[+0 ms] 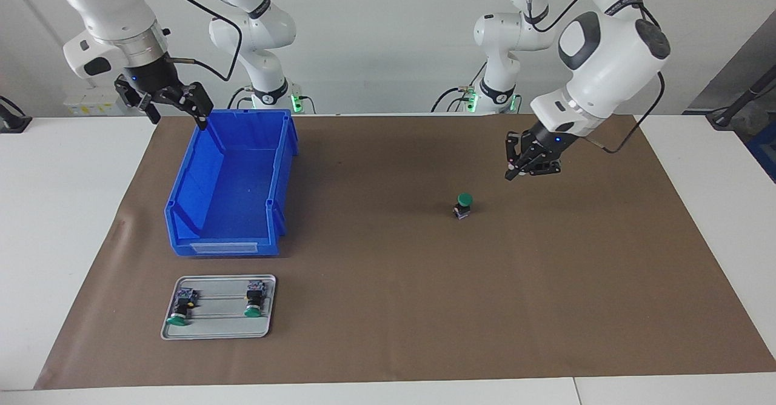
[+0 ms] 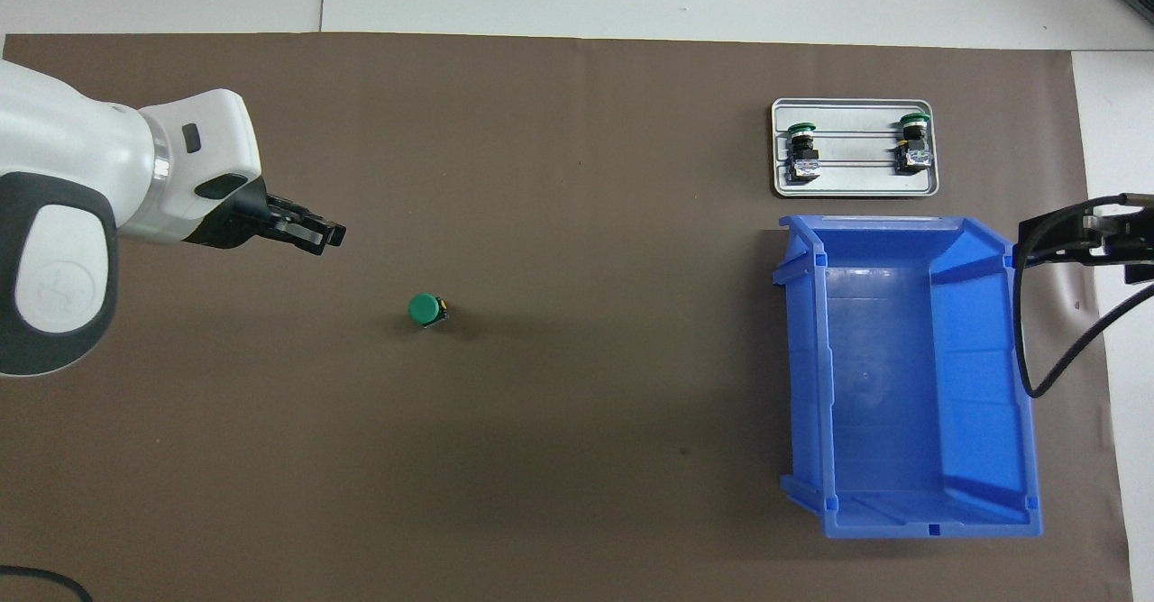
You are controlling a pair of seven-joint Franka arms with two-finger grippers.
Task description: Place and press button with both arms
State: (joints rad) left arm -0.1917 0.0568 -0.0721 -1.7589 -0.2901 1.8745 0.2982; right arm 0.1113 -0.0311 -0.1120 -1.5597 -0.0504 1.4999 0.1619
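The button (image 1: 464, 205) (image 2: 425, 310), a green cap on a short black body, stands upright on the brown mat, toward the left arm's end of the table. My left gripper (image 1: 512, 173) (image 2: 330, 236) hangs in the air beside it, tilted down, shut with nothing between its fingertips and not touching the button. My right gripper (image 1: 179, 114) (image 2: 1118, 243) hovers open and empty over the outer wall of the blue bin (image 1: 230, 247) (image 2: 902, 521) at the right arm's end.
The blue bin holds nothing. A silver tray (image 1: 218, 327) (image 2: 856, 189) lies farther from the robots than the bin, with two green-capped switches (image 1: 182, 308) lying on it. The brown mat (image 1: 424, 308) covers the table's middle.
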